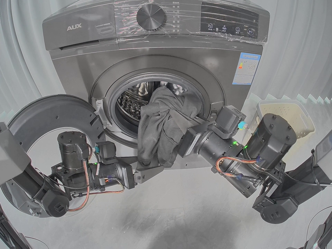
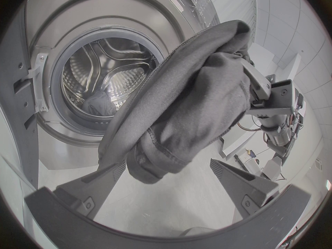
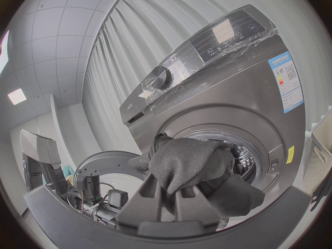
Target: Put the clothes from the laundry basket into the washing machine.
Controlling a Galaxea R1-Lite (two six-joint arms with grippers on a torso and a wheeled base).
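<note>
Dark grey cloth garment [image 1: 162, 128] clamped in right pincer [image 3: 172, 191]; hem sags onto spread left pincer [image 2: 166, 165] beneath. We'd drive deep into steel washing-machine drum [image 2: 103, 70] ahead, left lifting hem, before release.

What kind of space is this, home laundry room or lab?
Probably a lab or demo setup, not a home: washing machine with plastic film on its panel, a pleated curtain backdrop behind it, office-style ceiling tiles.

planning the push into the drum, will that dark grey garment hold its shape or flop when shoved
Likely floppy: the dark grey garment hangs in folds from the right gripper, sagging below the washing machine opening. Probably not slippery; the matte knit sits bunched in the shut jaws. A push may crumple it.
</note>
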